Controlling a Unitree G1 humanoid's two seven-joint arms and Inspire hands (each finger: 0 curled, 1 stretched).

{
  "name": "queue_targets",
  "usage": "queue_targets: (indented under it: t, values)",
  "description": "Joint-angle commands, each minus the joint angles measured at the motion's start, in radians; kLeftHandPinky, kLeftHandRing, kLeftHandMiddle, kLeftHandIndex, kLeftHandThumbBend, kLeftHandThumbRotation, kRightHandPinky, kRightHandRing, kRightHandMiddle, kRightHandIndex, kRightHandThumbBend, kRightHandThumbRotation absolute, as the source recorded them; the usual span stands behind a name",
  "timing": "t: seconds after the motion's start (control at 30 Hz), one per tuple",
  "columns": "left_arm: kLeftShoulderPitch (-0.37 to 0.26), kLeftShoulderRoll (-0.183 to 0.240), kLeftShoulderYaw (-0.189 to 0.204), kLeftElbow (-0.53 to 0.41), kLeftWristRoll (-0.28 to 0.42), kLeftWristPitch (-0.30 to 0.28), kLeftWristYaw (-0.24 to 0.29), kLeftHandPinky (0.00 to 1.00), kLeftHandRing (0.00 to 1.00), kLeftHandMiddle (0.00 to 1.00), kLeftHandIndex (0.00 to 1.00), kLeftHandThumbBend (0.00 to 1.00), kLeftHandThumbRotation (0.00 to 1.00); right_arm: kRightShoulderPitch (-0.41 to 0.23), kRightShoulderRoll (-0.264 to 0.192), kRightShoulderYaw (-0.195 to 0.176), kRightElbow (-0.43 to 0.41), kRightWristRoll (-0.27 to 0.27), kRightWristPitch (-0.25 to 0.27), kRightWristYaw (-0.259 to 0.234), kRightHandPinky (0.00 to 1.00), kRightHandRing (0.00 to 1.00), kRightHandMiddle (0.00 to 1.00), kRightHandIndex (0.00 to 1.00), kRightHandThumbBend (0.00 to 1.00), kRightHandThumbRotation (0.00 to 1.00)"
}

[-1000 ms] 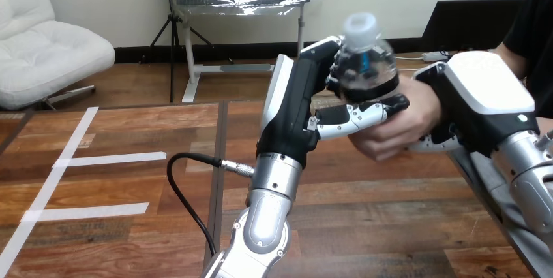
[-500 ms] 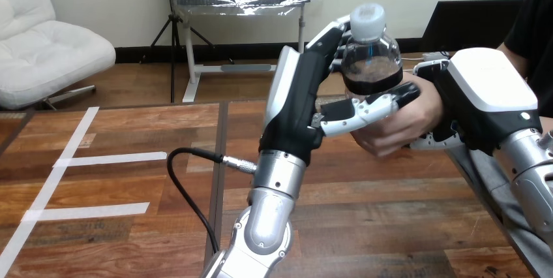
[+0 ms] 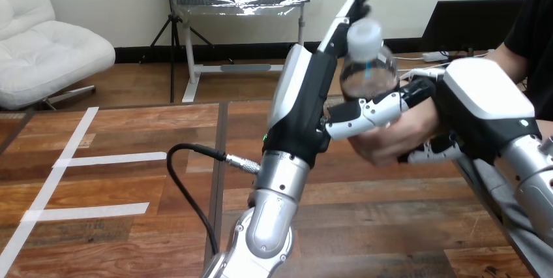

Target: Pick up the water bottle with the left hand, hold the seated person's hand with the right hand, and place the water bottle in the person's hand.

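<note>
Upper centre of frame: the water bottle [image 3: 368, 62] is seen upright, white cap up, dark liquid in its lower part. The left hand [image 3: 303, 105] is raised beside it, opened, fingers [image 3: 345, 14] straight up behind the bottle, thumb [image 3: 372, 109] laid across its base. Just below, the person's hand [image 3: 394, 138] is cupped under the bottle. At right, the right hand [image 3: 486, 105] is opening about the person's hand, with its fingertips [image 3: 427, 154] curled beneath. All are held above the table [image 3: 130, 193].
</note>
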Motion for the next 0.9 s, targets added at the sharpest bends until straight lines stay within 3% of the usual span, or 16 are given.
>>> queue_targets:
  t: [0.0, 0.27, 0.87]
  values:
    - [0.029, -0.03, 0.001, -0.053, 0.016, 0.016, -0.006, 1.0, 1.0, 1.0, 1.0, 0.99, 0.7, 0.006, -0.008, -0.044, -0.086, 0.015, 0.01, 0.013, 0.91, 0.98, 0.98, 0.94, 0.93, 0.01]
    - [0.055, -0.02, 0.011, -0.072, -0.008, -0.004, -0.028, 1.0, 1.0, 1.0, 1.0, 1.0, 0.73, 0.05, 0.01, -0.067, -0.158, 0.016, 0.043, 0.021, 0.96, 1.0, 1.0, 0.97, 0.94, 0.02]
    - [0.151, -0.014, 0.034, -0.142, -0.069, -0.048, -0.046, 1.0, 1.0, 1.0, 1.0, 0.95, 0.72, 0.14, 0.047, -0.093, -0.283, 0.009, 0.102, 0.004, 0.97, 1.0, 1.0, 0.94, 0.91, 0.01]
